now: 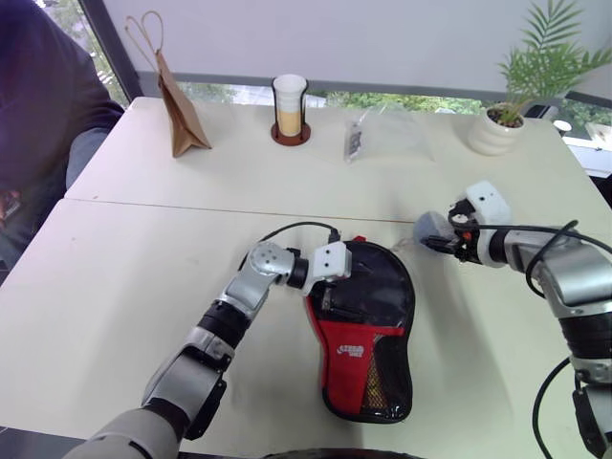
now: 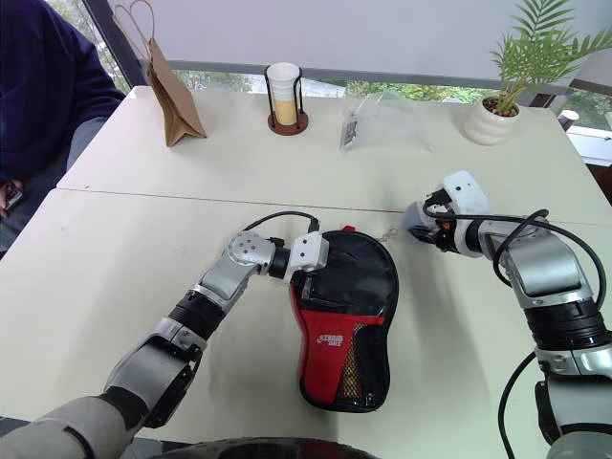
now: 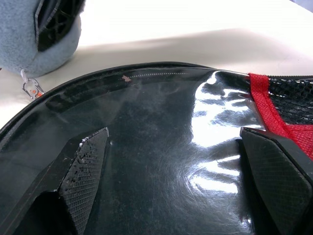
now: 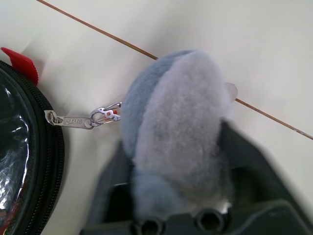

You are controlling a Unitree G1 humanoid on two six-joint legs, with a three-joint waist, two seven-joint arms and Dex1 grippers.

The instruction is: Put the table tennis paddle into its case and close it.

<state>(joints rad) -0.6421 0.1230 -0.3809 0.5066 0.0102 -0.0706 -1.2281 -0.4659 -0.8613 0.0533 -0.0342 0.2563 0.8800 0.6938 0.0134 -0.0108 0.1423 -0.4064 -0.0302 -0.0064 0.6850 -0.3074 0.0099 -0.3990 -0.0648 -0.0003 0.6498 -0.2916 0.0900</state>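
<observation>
Plush is what the right pincer [image 1: 435, 239] has clenched on: a small grey plush charm [image 4: 181, 117], pressed between its two black fingers at about 3 o'clock on the tabletop [image 1: 143, 258]. A silver clip joins the charm to the zip pull [image 4: 68, 120], which lies flat on the tabletop and reaches to the rim of the case [image 1: 368, 330], just beside a small red tab [image 4: 22, 61] at the case's rounded end.

The case lies flat near the middle of the tabletop, a little toward 6 o'clock. Its rounded end points to 12 o'clock and its narrow end to 6 o'clock. The rounded half is glossy black. The narrow half carries the red panel [image 1: 354, 349] with white lettering and the mesh pocket [image 1: 382, 378]. Whether the glossy black face belongs to the table tennis paddle or to the case itself cannot be told.

The left pincer [image 3: 173, 139] sits at the case's 10 o'clock edge, pointing across it toward 3 o'clock. It is released, with its fingers spread wide over the glossy black face and nothing between them.

Well apart from the case, along the far side, stand a brown paper bag [image 1: 182, 120] at 11 o'clock, a cup [image 1: 290, 105] in a dark holder at 12 o'clock, a clear plastic bag [image 1: 382, 134] at 1 o'clock and a potted plant [image 1: 497, 129] at 2 o'clock. A person [image 1: 38, 105] in dark clothing sits at 10 o'clock.
</observation>
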